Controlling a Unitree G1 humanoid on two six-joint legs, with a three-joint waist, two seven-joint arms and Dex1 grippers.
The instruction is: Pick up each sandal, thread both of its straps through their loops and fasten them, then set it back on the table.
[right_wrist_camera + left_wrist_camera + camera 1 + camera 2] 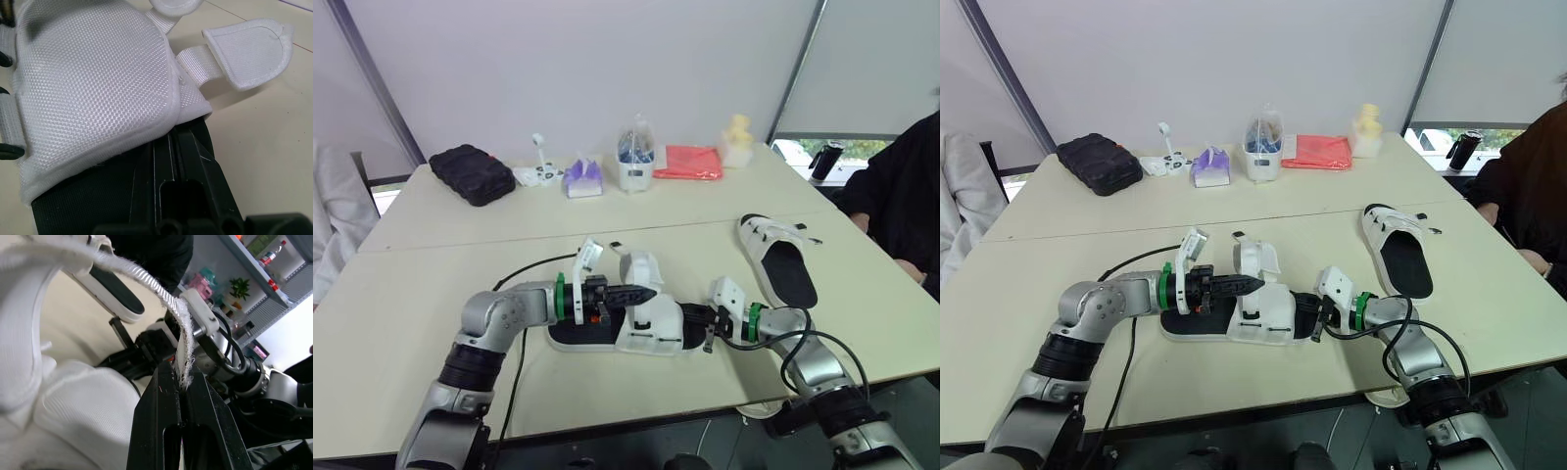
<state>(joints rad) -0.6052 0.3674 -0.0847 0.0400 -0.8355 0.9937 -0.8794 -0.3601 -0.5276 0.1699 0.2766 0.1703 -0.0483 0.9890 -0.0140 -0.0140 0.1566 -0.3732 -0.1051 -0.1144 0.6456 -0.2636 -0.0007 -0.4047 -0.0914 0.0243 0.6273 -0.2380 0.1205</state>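
Tension is kept on a white woven strap point(183, 328) by the left end effector point(646, 292), whose black fingers are closed tight on the strap's frayed end. The strap is lifted up and away from the upper, presumably so it can be fed to its loop. The loop itself cannot be made out.

The strap belongs to the black-soled sandal with white mesh upper point(651, 335), which lies flat on the cream bench point(421, 294) between the two arms. One flap is raised and unfastened.

At the sandal's other end, the right end effector point(699, 320) is pressed against it. Its fingers are drawn close together and their tips are buried under the mesh edge. It is apparently clamped there so the shoe is kept from sliding while the strap is pulled.

Further right, a second black-soled sandal with white straps point(781, 259) is left on the bench, well apart.

A black cable point(524, 269) runs across the bench near the left arm and could be snagged. Along the far edge sit:
- a black quilted pouch point(472, 173)
- a purple tissue pack point(582, 179)
- a clear-topped white container point(635, 162)
- a red folded cloth point(689, 162)
- a pale yellow bottle point(737, 142)

None of these lies in the way. A person's dark sleeve point(901, 196) is seen at the right edge.
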